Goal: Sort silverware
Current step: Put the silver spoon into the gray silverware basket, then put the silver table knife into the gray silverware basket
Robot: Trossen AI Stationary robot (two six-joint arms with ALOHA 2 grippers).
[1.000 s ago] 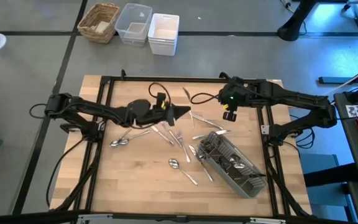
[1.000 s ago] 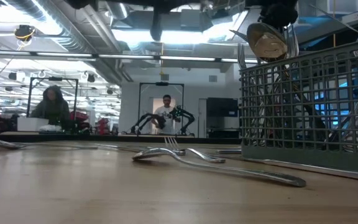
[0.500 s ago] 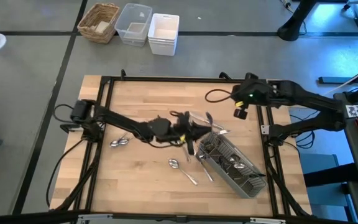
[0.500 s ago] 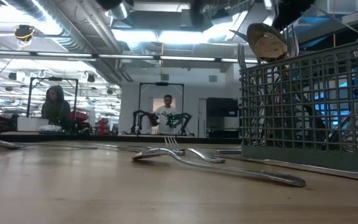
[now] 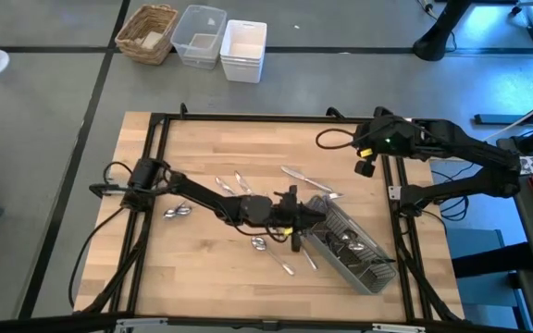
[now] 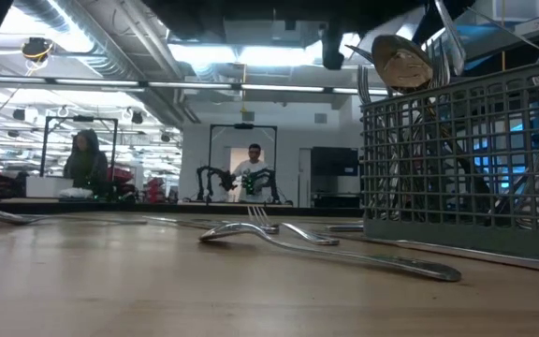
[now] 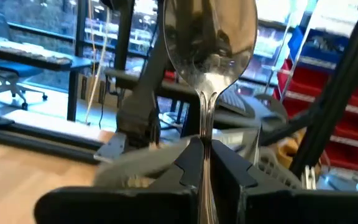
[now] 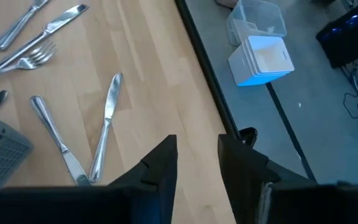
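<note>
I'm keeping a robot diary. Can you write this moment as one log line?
left gripper: shut on spoon, at caddy | right gripper: open, empty, by far table edge | loose silverware on table

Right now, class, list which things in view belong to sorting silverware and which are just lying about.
Job: spoon in left claw; loose silverware; grey caddy.

Lying about: wicker basket; clear tub; white tubs.

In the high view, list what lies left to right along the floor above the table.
Wicker basket → clear plastic bin → white stacked bins.
</note>
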